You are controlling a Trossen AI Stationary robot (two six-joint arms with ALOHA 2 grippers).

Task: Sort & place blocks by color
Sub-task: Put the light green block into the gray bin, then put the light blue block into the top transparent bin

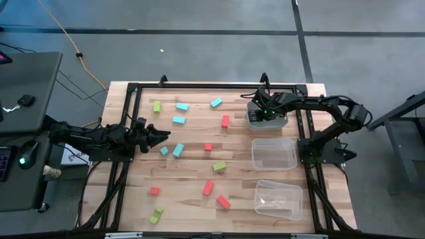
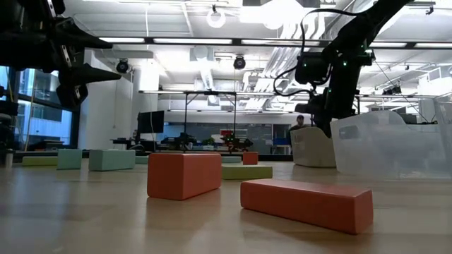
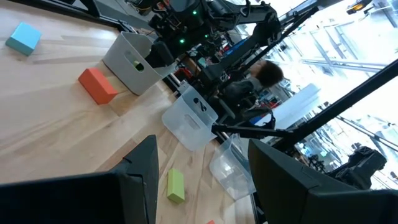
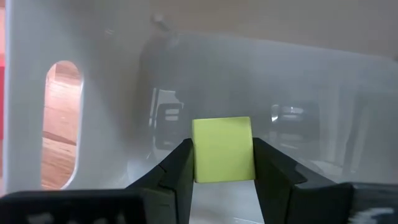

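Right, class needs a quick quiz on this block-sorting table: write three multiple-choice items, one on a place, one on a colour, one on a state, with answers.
1. Where is the right gripper?
A. Over the far bin
B. Over the near bin
C. Off the table

2. What colour is the block between its fingers?
A. Red-orange
B. Light blue
C. Lime green

3. How is the left gripper?
A. Shut on a red block
B. Open and empty
C. Inside a bin

Answers:
1 A, the high view shows it above the bin at the table's far right.
2 C, the right wrist view shows a lime green face between the fingers.
3 B, its fingers stand apart with nothing between them.
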